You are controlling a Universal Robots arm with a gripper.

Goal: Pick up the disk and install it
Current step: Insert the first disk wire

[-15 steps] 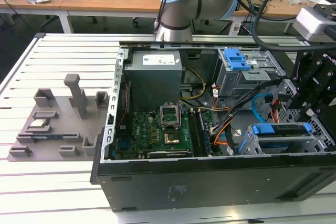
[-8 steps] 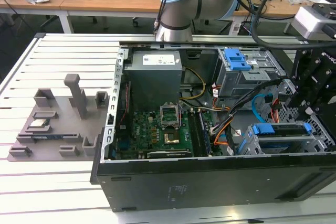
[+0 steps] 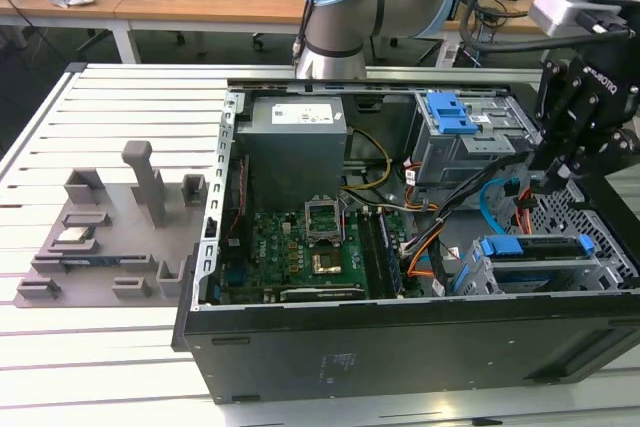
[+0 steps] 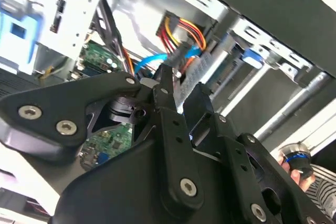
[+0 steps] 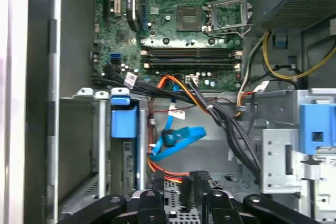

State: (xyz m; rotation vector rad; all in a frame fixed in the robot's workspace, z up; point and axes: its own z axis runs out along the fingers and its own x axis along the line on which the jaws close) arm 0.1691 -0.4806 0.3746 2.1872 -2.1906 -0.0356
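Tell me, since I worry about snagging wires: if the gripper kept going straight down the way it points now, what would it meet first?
Probably the perforated case floor just beyond the gripper. The blue cable and orange wires look close beside that line, though depth is hard to judge.

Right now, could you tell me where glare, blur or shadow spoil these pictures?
In the exterior view, the slatted white table is washed out by glare in places and the black case front is dark. In the second wrist view, bright light washes out the metal bay, and the hand looms close and dark. In the first wrist view, the motherboard is soft but readable.
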